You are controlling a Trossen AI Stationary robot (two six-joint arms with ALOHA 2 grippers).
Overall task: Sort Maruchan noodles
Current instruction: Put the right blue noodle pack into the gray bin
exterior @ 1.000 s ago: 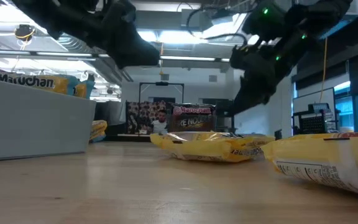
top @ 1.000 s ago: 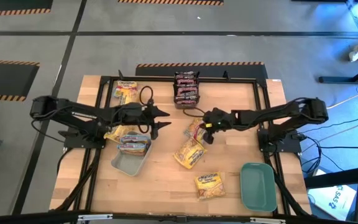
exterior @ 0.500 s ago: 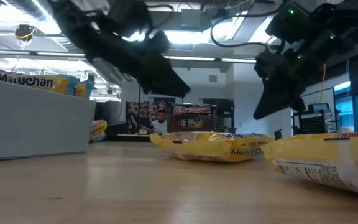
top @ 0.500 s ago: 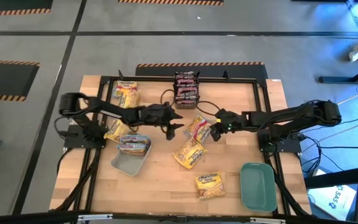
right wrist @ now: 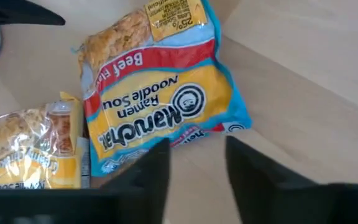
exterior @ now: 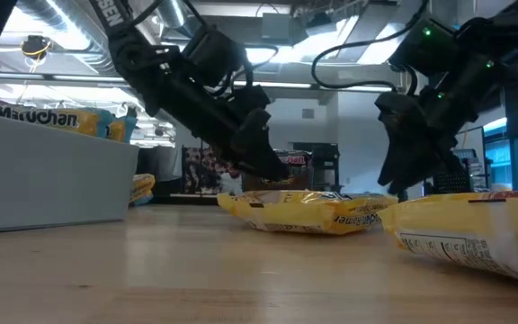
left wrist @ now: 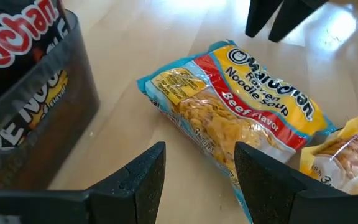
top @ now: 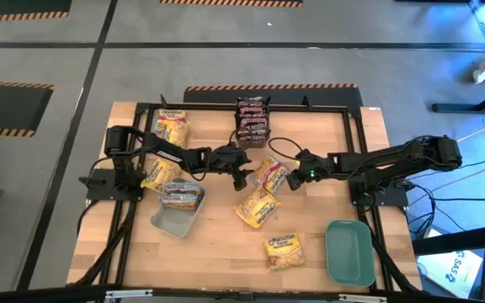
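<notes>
We found the beef-flavour packet [top: 269, 174] lying flat on the tabletop [top: 327, 202], just in front of the dark box of brown packets [top: 253, 119]. Both arms had converged on it. The left claw [top: 241, 172] sat just beside the packet on the side toward the grey tray [top: 175, 220], its fingers parted and empty, with the packet's near end between and just ahead of them in the left wrist view [left wrist: 229, 106]. The right claw [top: 295, 175] sat at the packet's opposite side, toward the teal tray [top: 350, 252], also parted and holding nothing.

2 more yellow packets lay nearer the front edge, one [top: 256, 207] touching the beef packet's corner, the other [top: 284, 250] beside the teal tray. More yellow packets [top: 168, 126] lay beyond the grey tray, which already held some.

We judged these packets light, crinkly and slick, with a brittle noodle block inside that could crack under a hard pinch. The best hold looked like a short edge or the flat sealed end, with only 1 claw closing. The neighbouring packet might drag along.
</notes>
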